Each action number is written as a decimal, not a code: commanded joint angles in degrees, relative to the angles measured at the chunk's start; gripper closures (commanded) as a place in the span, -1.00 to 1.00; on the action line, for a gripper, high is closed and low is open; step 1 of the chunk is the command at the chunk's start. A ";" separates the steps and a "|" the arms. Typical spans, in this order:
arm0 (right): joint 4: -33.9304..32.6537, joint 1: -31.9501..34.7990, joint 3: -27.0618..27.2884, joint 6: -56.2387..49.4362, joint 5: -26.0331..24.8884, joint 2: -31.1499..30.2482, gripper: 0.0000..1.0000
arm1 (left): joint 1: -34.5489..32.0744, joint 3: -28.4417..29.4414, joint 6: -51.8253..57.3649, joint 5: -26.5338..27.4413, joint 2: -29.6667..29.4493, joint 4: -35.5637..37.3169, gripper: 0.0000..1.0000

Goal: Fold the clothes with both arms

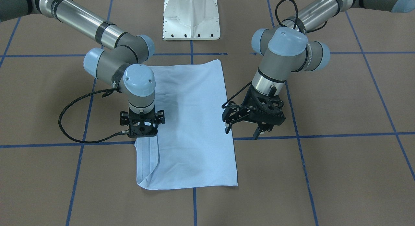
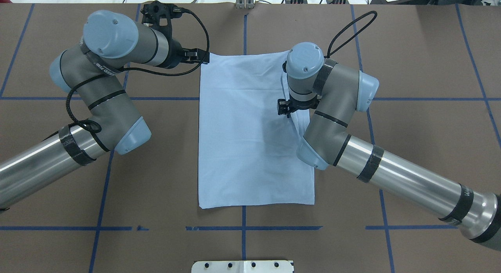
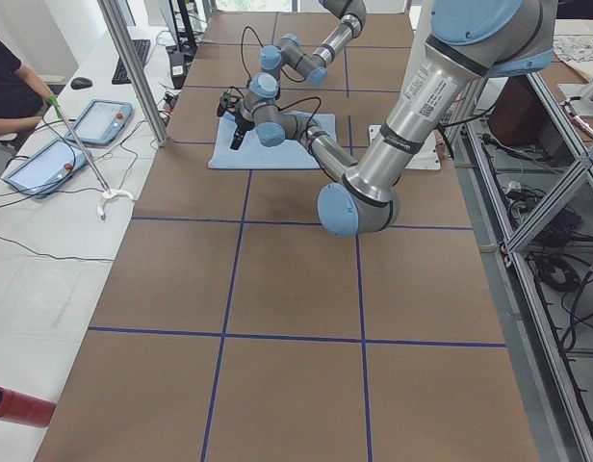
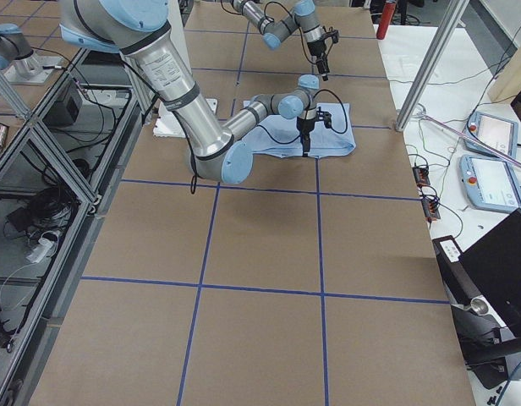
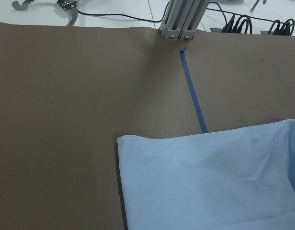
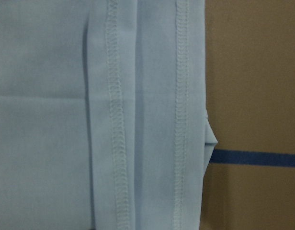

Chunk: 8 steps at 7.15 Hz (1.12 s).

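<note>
On the desk (image 1: 340, 99) the T-shirt (image 1: 191, 128) was under the open right end effector (image 1: 144, 136); left end effector (image 1: 242, 131) was seen open.

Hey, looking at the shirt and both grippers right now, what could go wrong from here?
1. The right gripper sits over a folded-in strip of the T-shirt that shows two stitched hems. It might catch only one layer, and the strip could fall open when lifted.
2. The left gripper hangs open beside the opposite edge. Closing there could miss the cloth or drag it crooked.
</note>
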 commanded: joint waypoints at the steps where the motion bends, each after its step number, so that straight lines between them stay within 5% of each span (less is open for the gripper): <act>1: -0.09 0.90 -0.08 -0.01 1.29 0.00 -1.00 | 0.06 0.00 0.00 0.00 -0.12 0.00 -1.00; 8: 0.09 4.06 -1.48 -3.78 3.15 -1.50 -1.00 | 0.06 0.35 -0.53 0.09 -0.29 -0.18 -1.00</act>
